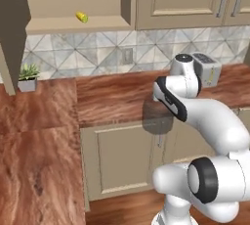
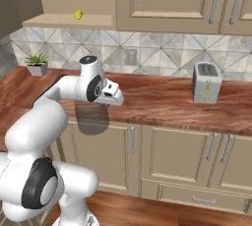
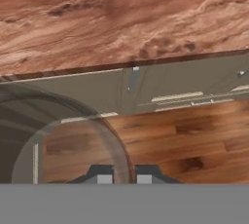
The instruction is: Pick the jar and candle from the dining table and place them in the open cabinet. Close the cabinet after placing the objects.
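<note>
My gripper (image 3: 121, 177) pinches the jar (image 1: 157, 117) by its rim, hanging off the tabletop (image 1: 112, 97) edge; a thin hold could slip before reaching the open cabinet (image 1: 73, 23).

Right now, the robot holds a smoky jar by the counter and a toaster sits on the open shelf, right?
Not quite. The toaster sits on the counter, not on the open shelf; the right base view shows it. The rest is right: the robot holds the smoky jar by the counter.
</note>
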### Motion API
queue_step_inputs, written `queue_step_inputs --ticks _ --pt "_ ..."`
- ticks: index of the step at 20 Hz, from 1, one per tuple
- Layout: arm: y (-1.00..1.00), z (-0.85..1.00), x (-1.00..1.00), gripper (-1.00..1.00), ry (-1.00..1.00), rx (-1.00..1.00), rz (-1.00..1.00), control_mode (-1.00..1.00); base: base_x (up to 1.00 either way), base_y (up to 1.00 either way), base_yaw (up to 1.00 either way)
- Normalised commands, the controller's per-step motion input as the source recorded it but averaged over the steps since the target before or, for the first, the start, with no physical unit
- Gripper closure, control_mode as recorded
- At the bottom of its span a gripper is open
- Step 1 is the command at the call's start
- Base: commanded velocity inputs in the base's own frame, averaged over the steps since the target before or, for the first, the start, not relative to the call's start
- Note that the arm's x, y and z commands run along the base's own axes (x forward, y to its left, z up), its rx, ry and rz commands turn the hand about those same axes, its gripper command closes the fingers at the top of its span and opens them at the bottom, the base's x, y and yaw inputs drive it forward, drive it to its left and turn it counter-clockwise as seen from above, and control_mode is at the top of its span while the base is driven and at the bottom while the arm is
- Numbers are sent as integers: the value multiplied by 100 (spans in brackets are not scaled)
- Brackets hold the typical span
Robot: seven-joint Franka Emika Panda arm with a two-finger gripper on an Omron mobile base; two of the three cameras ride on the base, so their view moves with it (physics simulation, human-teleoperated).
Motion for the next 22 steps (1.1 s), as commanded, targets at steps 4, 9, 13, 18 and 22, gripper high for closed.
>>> queue_step_inputs --ticks 4,9,13,18,22 --pt "0 0 0 100 0 0 0 100 1 0 34" --pt "0 0 0 100 0 0 0 100 40 0 16" --pt "0 0 0 100 0 0 0 100 76 0 0" --pt "0 0 0 100 0 0 0 100 45 10 0" --pt "0 0 0 100 0 0 0 100 33 23 0"
